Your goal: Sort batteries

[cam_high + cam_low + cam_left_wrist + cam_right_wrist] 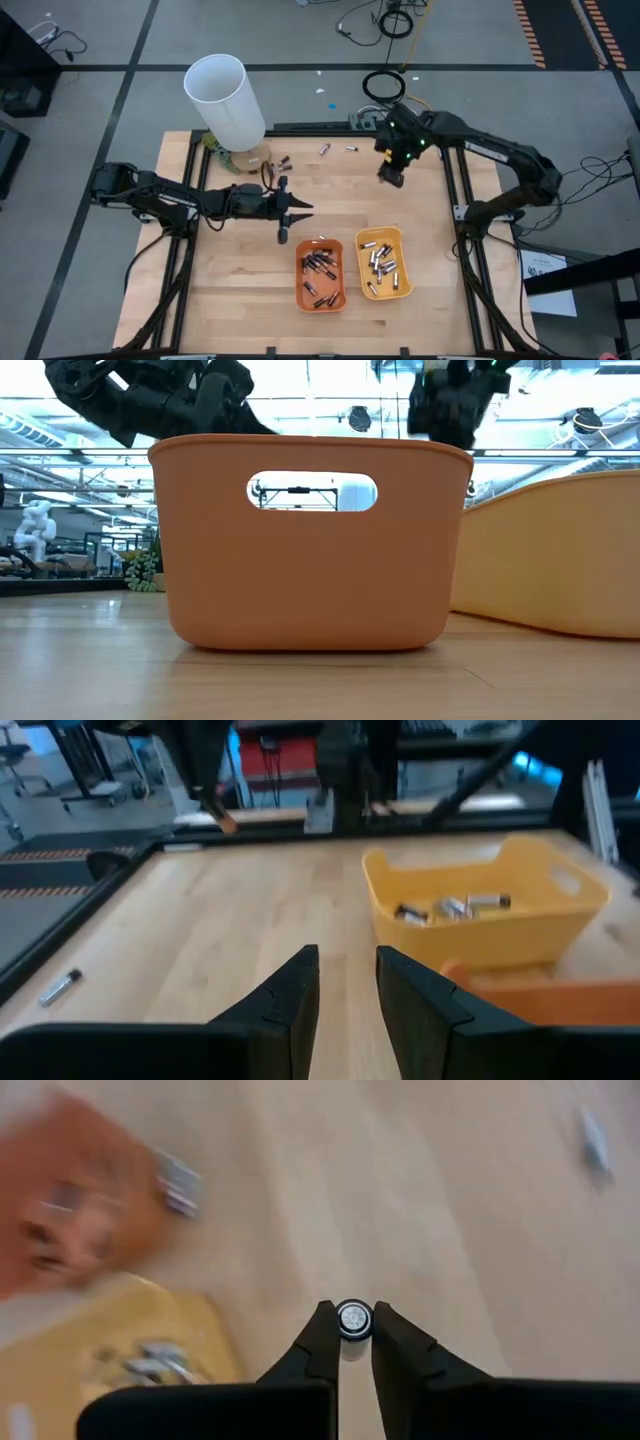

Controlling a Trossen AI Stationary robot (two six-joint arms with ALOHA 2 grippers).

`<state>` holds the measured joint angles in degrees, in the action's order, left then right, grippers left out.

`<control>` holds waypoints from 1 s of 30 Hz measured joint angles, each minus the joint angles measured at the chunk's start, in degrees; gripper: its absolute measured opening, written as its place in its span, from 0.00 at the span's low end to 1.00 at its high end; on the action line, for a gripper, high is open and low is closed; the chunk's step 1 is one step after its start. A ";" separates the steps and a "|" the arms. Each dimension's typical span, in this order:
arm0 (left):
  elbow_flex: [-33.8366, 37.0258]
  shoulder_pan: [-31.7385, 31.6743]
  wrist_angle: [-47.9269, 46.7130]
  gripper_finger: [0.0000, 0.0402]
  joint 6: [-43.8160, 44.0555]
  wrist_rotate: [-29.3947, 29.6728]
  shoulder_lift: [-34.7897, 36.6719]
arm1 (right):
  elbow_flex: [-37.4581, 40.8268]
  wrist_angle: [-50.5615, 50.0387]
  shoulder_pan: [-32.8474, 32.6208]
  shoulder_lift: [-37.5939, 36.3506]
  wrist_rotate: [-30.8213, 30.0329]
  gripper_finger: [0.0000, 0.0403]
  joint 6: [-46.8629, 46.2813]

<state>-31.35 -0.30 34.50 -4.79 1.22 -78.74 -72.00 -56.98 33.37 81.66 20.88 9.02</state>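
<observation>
- Your right hand (pixel 354 1342) is clenched on a silvery battery (pixel 353 1318), end-on between the tips, up over the bench (pixel 250 290) behind the trays.
- Carry it level to the left hand's open fingers; hand it over there.
- Left hand (pixel 347 995) released, empty, waiting near the orange tray (pixel 335 297).

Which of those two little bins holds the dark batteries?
The orange bin, the left of the pair in the overhead view. Its batteries are dark; the yellow bin beside it holds silvery ones.
</observation>
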 joint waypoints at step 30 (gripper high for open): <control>0.00 2.35 6.85 0.54 4.49 -1.78 0.00 | 8.58 52.84 -29.31 4.79 -8.99 0.05 -6.52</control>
<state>-31.35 2.05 41.35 -0.30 -0.56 -78.74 -63.42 -4.13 4.06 86.45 11.89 2.51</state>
